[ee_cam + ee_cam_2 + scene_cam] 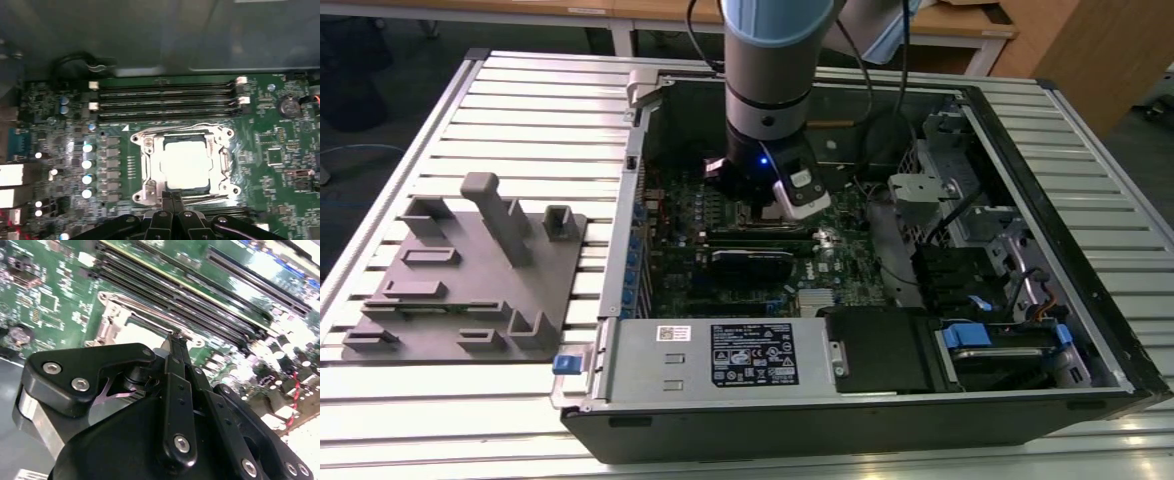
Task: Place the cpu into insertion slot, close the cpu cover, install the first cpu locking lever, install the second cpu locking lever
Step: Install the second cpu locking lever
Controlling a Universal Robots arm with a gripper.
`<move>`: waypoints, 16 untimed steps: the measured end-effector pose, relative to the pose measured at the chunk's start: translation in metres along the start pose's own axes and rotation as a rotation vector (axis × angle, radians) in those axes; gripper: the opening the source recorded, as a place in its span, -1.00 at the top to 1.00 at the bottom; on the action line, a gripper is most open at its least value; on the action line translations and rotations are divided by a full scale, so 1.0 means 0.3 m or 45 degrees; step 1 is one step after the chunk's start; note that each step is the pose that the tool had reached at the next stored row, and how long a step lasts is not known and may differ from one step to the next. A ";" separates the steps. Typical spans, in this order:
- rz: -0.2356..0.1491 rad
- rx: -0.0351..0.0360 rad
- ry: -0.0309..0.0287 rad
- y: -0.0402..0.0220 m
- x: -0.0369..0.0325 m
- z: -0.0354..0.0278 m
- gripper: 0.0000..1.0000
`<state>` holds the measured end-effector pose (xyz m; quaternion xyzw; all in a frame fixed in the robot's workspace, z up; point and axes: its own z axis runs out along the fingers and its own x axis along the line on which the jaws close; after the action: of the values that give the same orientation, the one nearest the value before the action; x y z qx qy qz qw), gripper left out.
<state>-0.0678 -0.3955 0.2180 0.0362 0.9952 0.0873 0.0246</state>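
Easing straight down with the gripper (172, 196), fingers shut tip to tip on nothing, at the edge of the cpu cover (150, 165) lying flat around the cpu (184, 167) seated in the insertion slot (226, 134), pressing slowly, clear of the pale chip top.

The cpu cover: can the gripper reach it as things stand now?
Probably yes. In the first wrist view the gripper sits at the edge of the cpu cover, which lies over the cpu, and nothing stands between them.
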 end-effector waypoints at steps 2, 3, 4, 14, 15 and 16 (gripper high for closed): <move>0.000 0.0022 -0.0001 0.011 0.000 0.002 0.80; 0.000 0.0034 -0.0002 0.019 0.000 0.004 0.80; 0.000 0.0061 -0.0004 0.027 0.001 0.005 0.80; -0.004 0.0685 -0.0046 0.097 -0.007 0.018 0.80; -0.004 0.0702 -0.0047 0.099 -0.014 0.019 0.80; -0.004 0.0718 -0.0048 0.102 -0.021 0.020 0.80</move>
<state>-0.0590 -0.3650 0.2178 0.0355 0.9973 0.0591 0.0256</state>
